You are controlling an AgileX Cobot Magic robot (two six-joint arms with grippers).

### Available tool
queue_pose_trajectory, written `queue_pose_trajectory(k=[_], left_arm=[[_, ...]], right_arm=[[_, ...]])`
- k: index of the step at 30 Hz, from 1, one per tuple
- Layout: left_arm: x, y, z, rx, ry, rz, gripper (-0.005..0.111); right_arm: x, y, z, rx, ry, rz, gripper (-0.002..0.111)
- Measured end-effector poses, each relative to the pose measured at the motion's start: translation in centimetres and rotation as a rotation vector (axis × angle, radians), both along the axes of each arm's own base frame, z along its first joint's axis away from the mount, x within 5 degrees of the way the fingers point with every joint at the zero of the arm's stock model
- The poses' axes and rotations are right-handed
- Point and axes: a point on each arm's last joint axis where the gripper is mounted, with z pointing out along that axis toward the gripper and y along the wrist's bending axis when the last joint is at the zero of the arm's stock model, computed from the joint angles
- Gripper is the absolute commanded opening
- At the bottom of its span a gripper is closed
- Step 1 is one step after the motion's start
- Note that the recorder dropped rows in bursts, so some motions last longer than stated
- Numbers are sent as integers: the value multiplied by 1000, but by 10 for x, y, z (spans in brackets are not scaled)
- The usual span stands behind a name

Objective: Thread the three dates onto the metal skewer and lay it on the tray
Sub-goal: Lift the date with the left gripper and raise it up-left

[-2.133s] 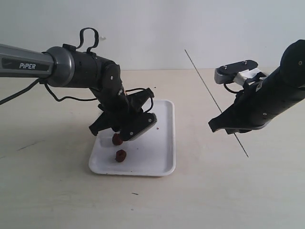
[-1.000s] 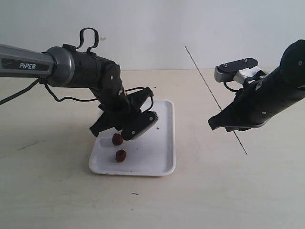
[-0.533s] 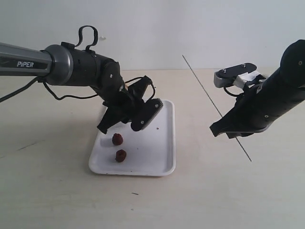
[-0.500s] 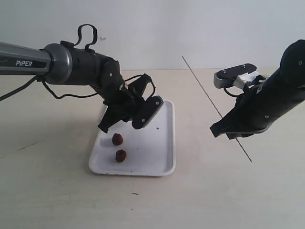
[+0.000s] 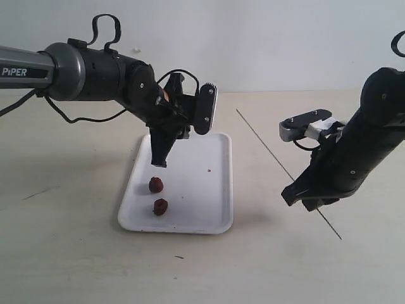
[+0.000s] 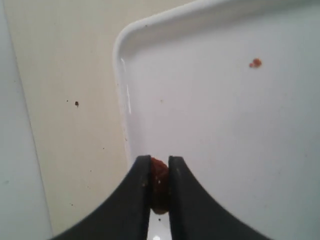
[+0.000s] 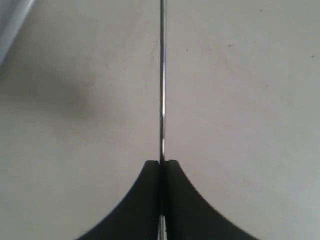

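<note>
Over the left side of the white tray (image 5: 218, 144), the left gripper (image 6: 159, 160) pinches one date (image 6: 159, 175) between nearly closed jaws, while the other two dates (image 5: 155, 185) (image 5: 161, 206) lie close together on the tray below. The right gripper (image 7: 161, 164) is pressed together on the metal skewer (image 5: 266, 144), which slants bare over the table (image 5: 76, 253), well to the right of the tray. The likeliest trouble is the thin rod swivelling or sliding in that narrow pinch once the fruit pushes against it. An off-centre tip could also squeeze the wrinkled date out sideways. The table is pale beige, matte, with a few dark specks. A red crumb (image 5: 209, 170) sits on the tray, and a plain whitish wall (image 5: 285, 38) stands behind.
</note>
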Motion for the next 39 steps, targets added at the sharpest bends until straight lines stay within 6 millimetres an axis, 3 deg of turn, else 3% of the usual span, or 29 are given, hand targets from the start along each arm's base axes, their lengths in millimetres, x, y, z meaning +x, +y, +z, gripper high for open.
queue_pose_trajectory(k=[6, 12, 21, 31, 39], left_arm=[[0, 0, 0, -40, 25, 64, 19], [1, 0, 8, -89, 19, 112, 21], [12, 4, 41, -476, 45, 453, 21], [39, 56, 46, -911, 388, 960, 21], [46, 89, 52, -1163, 798, 1111, 21]], right_arm=[[2, 0, -11, -1, 27, -4, 0], [2, 1, -11, 4, 19, -6, 0], [2, 2, -11, 15, 18, -3, 0], [2, 15, -7, 155, 2, 89, 0], [1, 27, -3, 283, -16, 168, 0]])
